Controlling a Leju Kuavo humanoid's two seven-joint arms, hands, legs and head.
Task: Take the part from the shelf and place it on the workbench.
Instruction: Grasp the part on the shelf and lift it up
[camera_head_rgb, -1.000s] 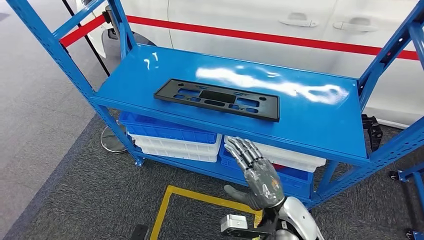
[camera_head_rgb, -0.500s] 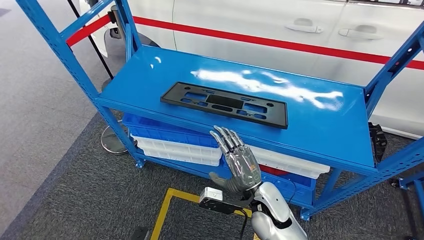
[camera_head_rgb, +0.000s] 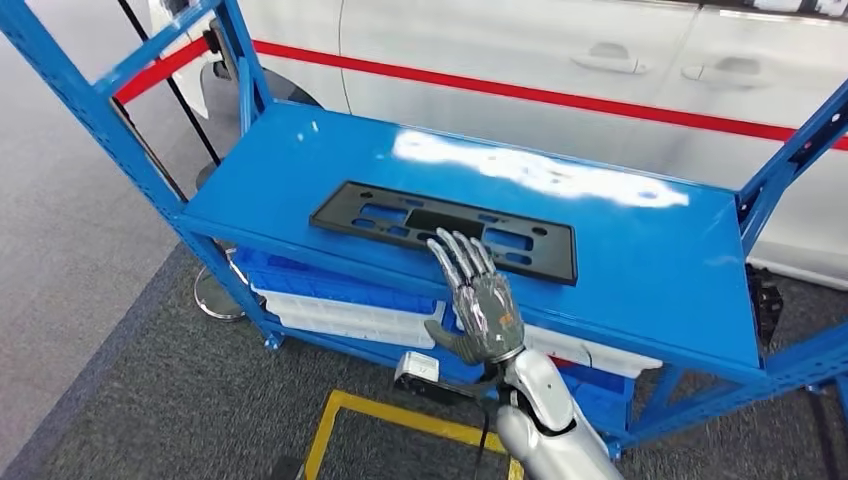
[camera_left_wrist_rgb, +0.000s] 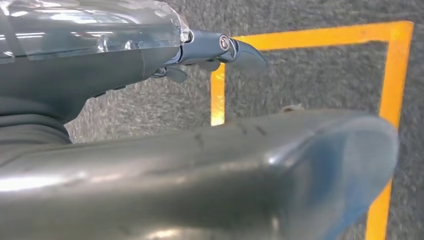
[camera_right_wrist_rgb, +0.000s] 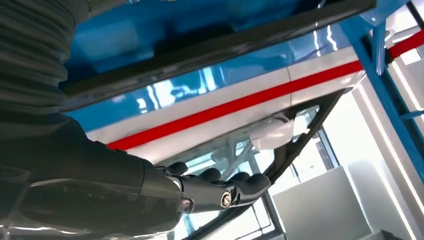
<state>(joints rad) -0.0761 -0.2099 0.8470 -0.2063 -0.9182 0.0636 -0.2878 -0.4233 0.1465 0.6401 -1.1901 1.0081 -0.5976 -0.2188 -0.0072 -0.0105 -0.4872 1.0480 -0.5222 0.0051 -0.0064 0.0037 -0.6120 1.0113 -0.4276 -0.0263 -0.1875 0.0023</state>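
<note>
At far left of my head view, well left of the right hand, a blue upright of the shelf (camera_head_rgb: 95, 105) rises from grey carpet (camera_head_rgb: 110, 400). Nearer, below the shelf's top board and just left of the hand, stacked blue and white bins (camera_head_rgb: 340, 305) sit on the lower level. On the floor below the hand lies a yellow tape outline (camera_head_rgb: 400, 415). The part (camera_head_rgb: 445, 228), a flat black rectangular frame with cut-outs, lies on the top board of the shelf. The right hand (camera_head_rgb: 478, 300) is raised, palm away from me, fingers (camera_head_rgb: 462, 258) spread and holding nothing; its fingertips overlap the part's near edge, though I cannot tell whether they touch it. Beyond the shelf stands a white car (camera_head_rgb: 560, 60) behind a red barrier belt. In the left wrist view, the left hand (camera_left_wrist_rgb: 210, 165) hangs over the carpet and tape; whether it is open or closed, I cannot tell.
</note>
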